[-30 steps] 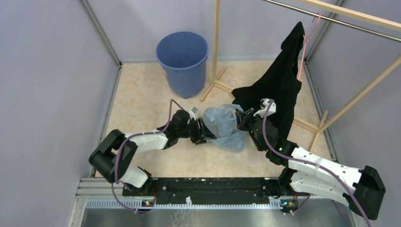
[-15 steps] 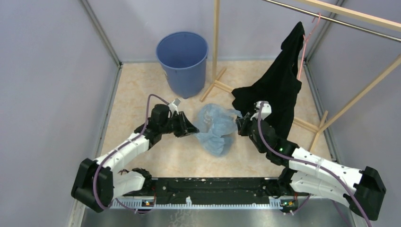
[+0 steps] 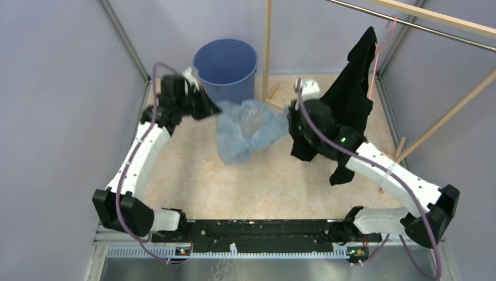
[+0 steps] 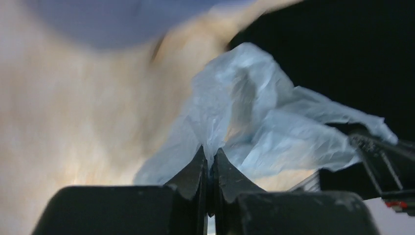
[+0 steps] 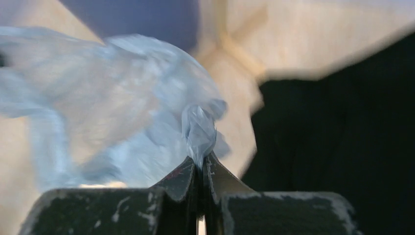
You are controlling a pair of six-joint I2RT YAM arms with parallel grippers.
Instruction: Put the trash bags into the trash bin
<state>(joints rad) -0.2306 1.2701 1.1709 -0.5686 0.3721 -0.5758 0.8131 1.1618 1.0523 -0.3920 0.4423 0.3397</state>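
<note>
The light-blue trash bag (image 3: 248, 130) hangs stretched between both grippers, just in front of the blue trash bin (image 3: 226, 63) at the back of the floor. My left gripper (image 3: 214, 109) is shut on the bag's left edge, beside the bin's left front. My right gripper (image 3: 288, 119) is shut on its right edge. In the left wrist view the bag (image 4: 254, 122) rises from the pinched fingertips (image 4: 209, 156), with the bin (image 4: 112, 22) blurred at the top. The right wrist view shows a twisted bit of bag (image 5: 198, 129) between the tips (image 5: 199, 164).
A black garment (image 3: 345, 99) on a pink hanger (image 3: 380, 47) hangs from a wooden rack (image 3: 267, 52) at the right, against my right arm. The rack's wooden feet (image 3: 272, 99) lie right of the bin. Pale lavender-grey walls close in both sides.
Both arms have lifted the bag off the floor and carried it back and left toward the bin. The left gripper has closed onto the bag's edge.
</note>
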